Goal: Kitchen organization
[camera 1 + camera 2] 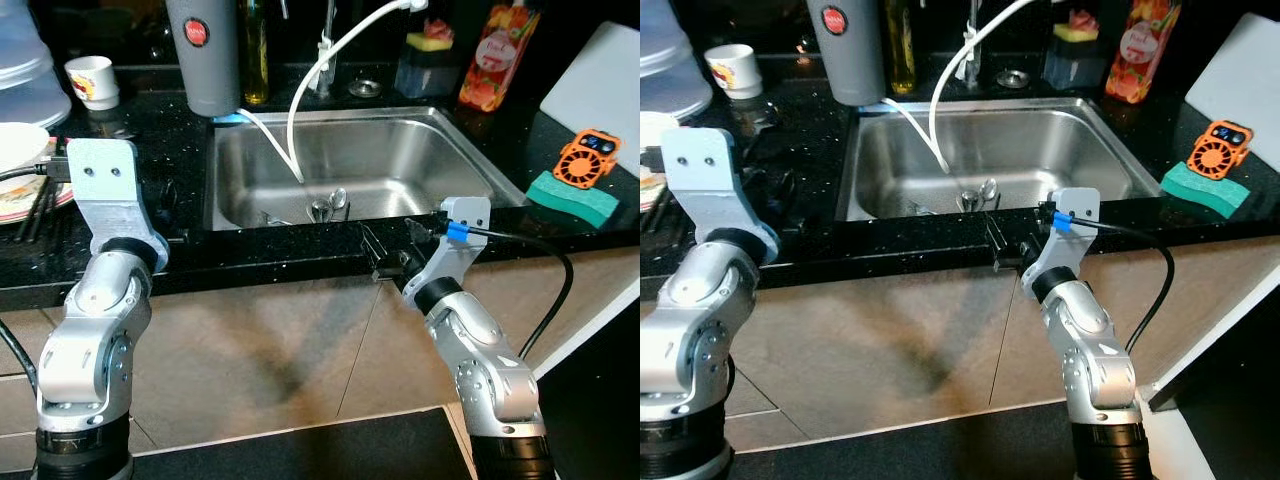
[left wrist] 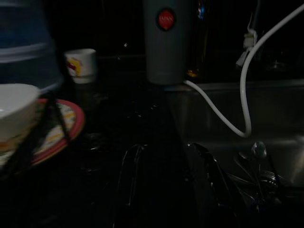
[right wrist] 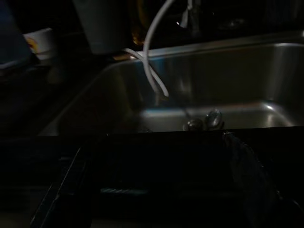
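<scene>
A steel sink (image 1: pixel 470 150) is set into the black counter, with spoons (image 1: pixel 330 207) lying at its near side and a white hose (image 1: pixel 300 110) hanging into it. My right gripper (image 1: pixel 385 255) is at the counter's front edge just before the sink, open and holding nothing; its fingers (image 3: pixel 66 190) stand wide apart. My left gripper (image 2: pixel 168 185) hovers low over the counter left of the sink, open and empty. To its left a white bowl (image 1: pixel 15 145) sits on a patterned plate (image 1: pixel 20 200) with dark chopsticks (image 1: pixel 35 215).
A grey water filter and a white cup (image 1: pixel 92 80) stand at the back left. A red bottle (image 1: pixel 498 55), a green sponge (image 1: pixel 573 197) with an orange fan (image 1: pixel 588 158) on it and a white board (image 1: pixel 600 85) are at the right.
</scene>
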Tool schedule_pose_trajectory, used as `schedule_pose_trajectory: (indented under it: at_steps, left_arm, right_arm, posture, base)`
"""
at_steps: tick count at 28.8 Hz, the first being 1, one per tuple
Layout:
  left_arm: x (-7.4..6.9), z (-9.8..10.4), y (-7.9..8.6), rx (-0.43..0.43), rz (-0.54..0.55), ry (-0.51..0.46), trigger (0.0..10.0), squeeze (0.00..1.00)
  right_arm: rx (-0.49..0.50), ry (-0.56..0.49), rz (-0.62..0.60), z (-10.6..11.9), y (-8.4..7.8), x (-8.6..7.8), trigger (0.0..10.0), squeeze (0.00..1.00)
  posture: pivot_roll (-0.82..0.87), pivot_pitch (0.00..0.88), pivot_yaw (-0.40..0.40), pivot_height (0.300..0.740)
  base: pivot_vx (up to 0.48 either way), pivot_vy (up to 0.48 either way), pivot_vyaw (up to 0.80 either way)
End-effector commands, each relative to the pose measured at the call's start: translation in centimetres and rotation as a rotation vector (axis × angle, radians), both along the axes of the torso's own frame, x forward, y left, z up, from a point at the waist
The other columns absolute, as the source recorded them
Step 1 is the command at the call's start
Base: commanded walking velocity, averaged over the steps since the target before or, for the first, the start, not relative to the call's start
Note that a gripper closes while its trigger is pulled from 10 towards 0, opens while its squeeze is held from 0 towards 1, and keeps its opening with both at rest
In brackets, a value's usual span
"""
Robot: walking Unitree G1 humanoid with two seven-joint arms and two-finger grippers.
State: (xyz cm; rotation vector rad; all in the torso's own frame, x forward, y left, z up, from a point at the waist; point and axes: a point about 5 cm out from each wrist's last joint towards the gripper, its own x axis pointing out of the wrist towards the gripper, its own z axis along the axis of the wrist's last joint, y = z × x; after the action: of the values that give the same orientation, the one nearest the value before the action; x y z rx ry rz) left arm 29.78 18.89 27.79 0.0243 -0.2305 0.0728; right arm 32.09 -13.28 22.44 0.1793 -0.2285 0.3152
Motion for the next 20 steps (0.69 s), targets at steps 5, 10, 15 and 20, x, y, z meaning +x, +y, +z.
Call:
schedule_pose_trajectory:
  at_steps: [5, 10, 15, 20]
  left_arm:
    - [-0.3, -0.4, -0.1, 0.005, 0.003, 0.005, 10.0, 0.0]
    - [-0.3, -1.0, -0.2, -0.015, -0.005, 0.037, 10.0, 0.0]
    - [-0.2, -1.2, -0.4, -0.004, -0.02, 0.047, 10.0, 0.0]
    - [-0.2, -1.3, -0.5, 0.002, -0.029, 0.053, 10.0, 0.0]
  right_arm:
    - [-0.006, 0.017, 0.011, -0.3, 0.2, 0.0, 10.0, 0.0]
    - [-0.008, 0.021, 0.013, -0.3, 0.1, 0.1, 10.0, 0.0]
    - [-0.005, 0.021, 0.011, -0.3, 0.1, 0.1, 10.0, 0.0]
    - [-0.003, 0.021, 0.009, -0.3, 0.1, 0.1, 10.0, 0.0]
  posture:
    - [0.0, 0.116, -0.023, 0.74]
    - [0.0, 0.118, -0.025, 0.74]
    - [0.0, 0.118, -0.025, 0.74]
    - [0.0, 0.116, -0.022, 0.74]
  base:
    - [0.0, 0.0, 0.0]
    - [0.0, 0.0, 0.0]
    - [0.0, 0.0, 0.0]
    - [0.0, 0.0, 0.0]
